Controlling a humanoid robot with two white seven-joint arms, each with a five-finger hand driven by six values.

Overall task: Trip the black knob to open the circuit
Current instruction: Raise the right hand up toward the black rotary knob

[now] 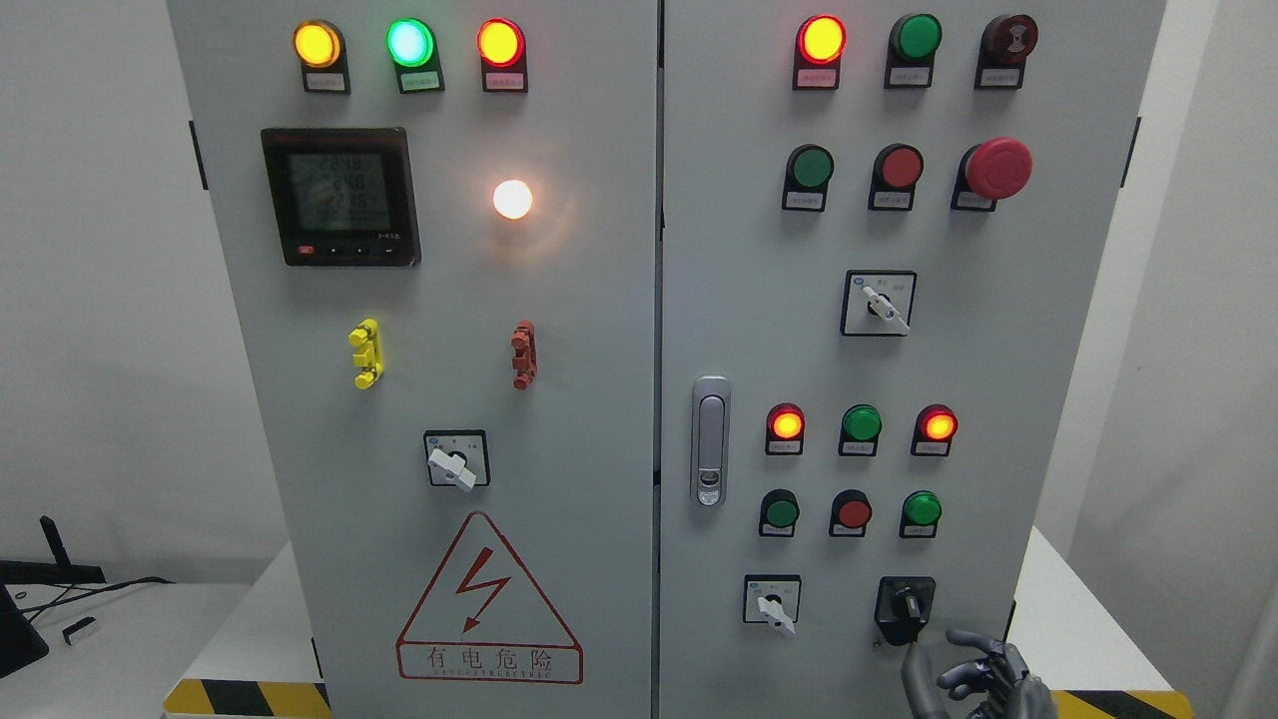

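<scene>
White walls frame the tall grey two-door electrical cabinet (pixel 619 300), lamps glowing amber, green and red along its top. Down at the lower right of the right door sits the small black rotary knob on its black square plate (pixel 905 605), just right of a white-handled selector switch (pixel 772 602). Right below it is the robot's dark grey right hand (pixel 973 681), rising from the bottom edge, fingers loosely spread and holding nothing, one fingertip (pixel 911 654) almost at the plate's lower edge, close beneath the knob.

knob (pixel 907 603) low on right door | right hand (pixel 983 679) just below-right, apart
</scene>
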